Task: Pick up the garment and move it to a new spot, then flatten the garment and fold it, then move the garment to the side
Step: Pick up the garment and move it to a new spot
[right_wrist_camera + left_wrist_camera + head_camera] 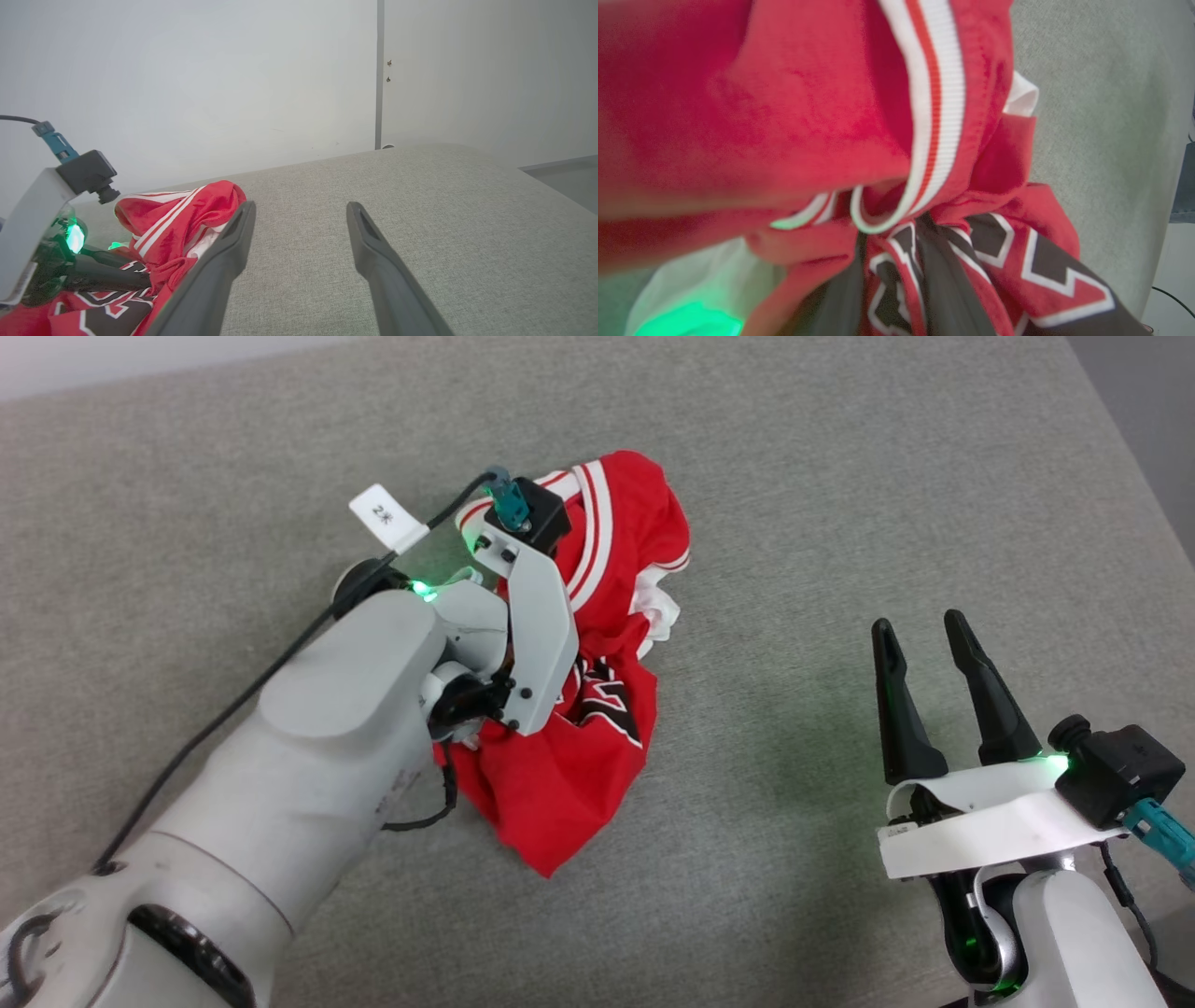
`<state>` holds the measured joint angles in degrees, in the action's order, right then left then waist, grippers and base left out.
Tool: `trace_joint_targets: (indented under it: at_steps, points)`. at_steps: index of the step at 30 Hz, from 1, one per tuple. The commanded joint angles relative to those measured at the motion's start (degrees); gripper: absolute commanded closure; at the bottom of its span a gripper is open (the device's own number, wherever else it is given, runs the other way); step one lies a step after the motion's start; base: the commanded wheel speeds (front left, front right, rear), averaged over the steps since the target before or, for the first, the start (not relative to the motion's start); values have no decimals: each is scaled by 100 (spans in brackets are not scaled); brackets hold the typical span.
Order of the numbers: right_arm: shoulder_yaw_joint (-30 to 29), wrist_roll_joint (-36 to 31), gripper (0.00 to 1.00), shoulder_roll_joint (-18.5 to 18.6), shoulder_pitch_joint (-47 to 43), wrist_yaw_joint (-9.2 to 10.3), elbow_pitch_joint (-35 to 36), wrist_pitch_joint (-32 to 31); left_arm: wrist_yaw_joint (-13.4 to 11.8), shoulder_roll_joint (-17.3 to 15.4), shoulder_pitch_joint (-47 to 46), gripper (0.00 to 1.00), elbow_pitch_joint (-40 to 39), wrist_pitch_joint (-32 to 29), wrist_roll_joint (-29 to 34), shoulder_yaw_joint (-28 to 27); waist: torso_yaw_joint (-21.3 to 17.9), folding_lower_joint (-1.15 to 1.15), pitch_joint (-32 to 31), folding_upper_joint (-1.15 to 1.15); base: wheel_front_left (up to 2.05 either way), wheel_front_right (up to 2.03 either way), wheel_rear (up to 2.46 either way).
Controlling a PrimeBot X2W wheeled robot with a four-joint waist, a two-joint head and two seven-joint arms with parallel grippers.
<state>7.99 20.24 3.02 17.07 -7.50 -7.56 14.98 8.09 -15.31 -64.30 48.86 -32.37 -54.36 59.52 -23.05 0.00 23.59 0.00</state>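
A grey woven fabric surface (840, 476) stretches across the head view. In the right wrist view a plain pale wall (187, 70) with one vertical seam rises behind it.

The garment (569, 784), a red jersey-style shirt with white stripe trim, lies crumpled in a heap on this surface, left of centre in the head view. Its black, white-outlined letters are creased into folds and cannot be read.

The left arm's pale forearm (308, 756) and white wrist bracket cover much of the heap and hide the fingers from the head view. In the left wrist view the left end effector (894, 233) has its two dark fingers (941, 280) opening around a bunch of lettered cloth. The left half of that view is a red blur tinged with green glow. Whether any of the shirt is off the surface cannot be told.

The right end effector (920, 621) hovers over bare grey fabric, well apart from the garment. Its fingers are spread wide with nothing between them.
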Motion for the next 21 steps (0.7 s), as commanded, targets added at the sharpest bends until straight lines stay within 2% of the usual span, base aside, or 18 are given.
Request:
trace_joint_targets:
  at_steps: [1,2,7,15,21]
  points:
    - [-11,-51,0,-18,29,2,9,29,-113,-164,572,17,421,-65,32,323,86,0,-33,0,0,0,0]
    - [-30,-84,0,-19,21,2,2,29,-113,-164,538,0,391,12,-18,337,137,0,-61,0,0,0,0]
    - [-129,-318,0,-15,-107,2,-74,29,-105,-143,327,0,2,503,-268,465,549,0,-316,0,0,0,0]
    - [-186,-862,0,-13,-313,2,-290,29,-68,-138,125,0,-696,1596,-928,268,1384,0,-863,0,0,0,0]
    - [-302,-1081,0,89,-515,2,-448,30,-66,-380,582,0,-1101,2295,-1367,209,1907,0,-1236,0,0,0,0]
